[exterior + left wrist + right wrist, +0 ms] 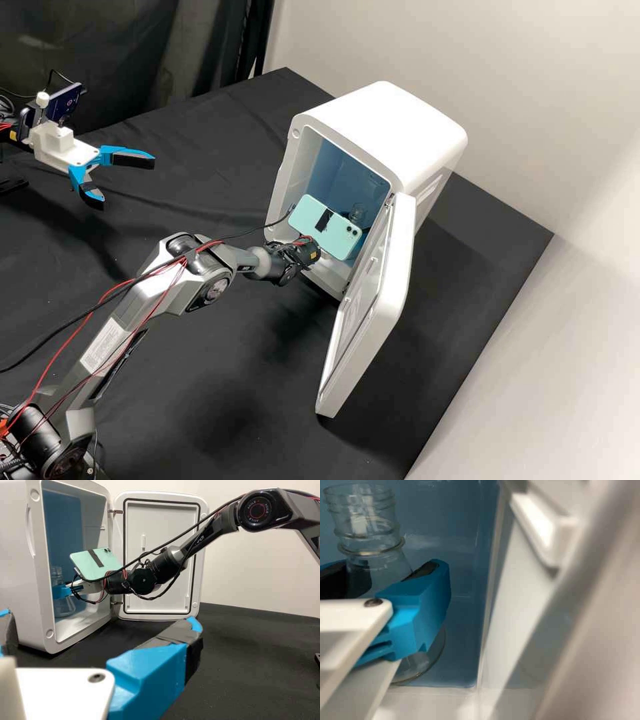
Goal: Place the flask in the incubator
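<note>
One flask (pixel 367 530) in incubator (pixel 400 127) | right gripper (pixel 375 582) seemingly clamps it | high view: left gripper (pixel 125 181) agape

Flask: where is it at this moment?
The flask stands upright inside the open incubator, right of centre on the bench in the high view, gripped just below its neck by the right pincer.

The incubator (pixel 400 133) is white outside and pale blue inside. The flask (pixel 370 535) is clear, colourless glass. The right claw (pixel 377 587) has bright blue fingers (pixel 417 610). The left claw (pixel 126 181) is blue with black pads and a white body. The surface (pixel 233 373) is black. A mint-green phone (pixel 327 227) bears a black strip. Red wires (pixel 200 248) line the dark grey arm (pixel 167 293).
</note>
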Robot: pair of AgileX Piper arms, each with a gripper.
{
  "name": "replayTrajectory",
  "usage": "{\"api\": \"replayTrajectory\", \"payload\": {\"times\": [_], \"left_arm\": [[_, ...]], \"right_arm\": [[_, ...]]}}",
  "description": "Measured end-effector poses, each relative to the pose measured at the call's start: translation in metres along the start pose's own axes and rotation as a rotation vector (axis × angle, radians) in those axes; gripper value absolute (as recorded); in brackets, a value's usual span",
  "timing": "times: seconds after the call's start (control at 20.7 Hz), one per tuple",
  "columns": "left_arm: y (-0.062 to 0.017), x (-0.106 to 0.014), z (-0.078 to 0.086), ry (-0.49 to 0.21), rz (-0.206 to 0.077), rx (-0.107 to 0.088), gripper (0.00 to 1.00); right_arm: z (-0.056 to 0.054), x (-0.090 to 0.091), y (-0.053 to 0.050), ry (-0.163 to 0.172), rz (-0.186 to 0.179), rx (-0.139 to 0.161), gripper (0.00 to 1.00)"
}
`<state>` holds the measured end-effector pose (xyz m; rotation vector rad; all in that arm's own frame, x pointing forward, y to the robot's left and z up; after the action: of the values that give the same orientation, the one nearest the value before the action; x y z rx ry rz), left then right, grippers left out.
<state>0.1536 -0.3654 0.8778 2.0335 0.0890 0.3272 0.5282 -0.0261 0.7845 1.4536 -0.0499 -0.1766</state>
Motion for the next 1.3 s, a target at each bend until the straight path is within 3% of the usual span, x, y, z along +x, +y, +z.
{"api": "replayTrajectory", "payload": {"times": [0.68,0.72,1.01,1.3], "left_arm": [[-0.0007,0.0002,-0.0004,0.001,-0.003,-0.002,1.00],[-0.0005,0.0004,-0.0004,0.001,-0.003,-0.002,1.00],[0.0015,0.0018,-0.0010,0.000,0.004,0.002,1.00],[0.0015,0.0018,-0.0010,0.000,0.004,0.002,1.00]], "right_arm": [[-0.0008,0.0005,0.0010,0.001,0.001,0.000,0.00],[-0.0008,0.0005,0.0010,0.001,0.001,0.000,1.00],[-0.0019,0.0016,0.0021,-0.004,-0.007,-0.012,1.00],[0.0027,0.0030,-0.0036,-0.019,-0.025,-0.028,1.00]]}}
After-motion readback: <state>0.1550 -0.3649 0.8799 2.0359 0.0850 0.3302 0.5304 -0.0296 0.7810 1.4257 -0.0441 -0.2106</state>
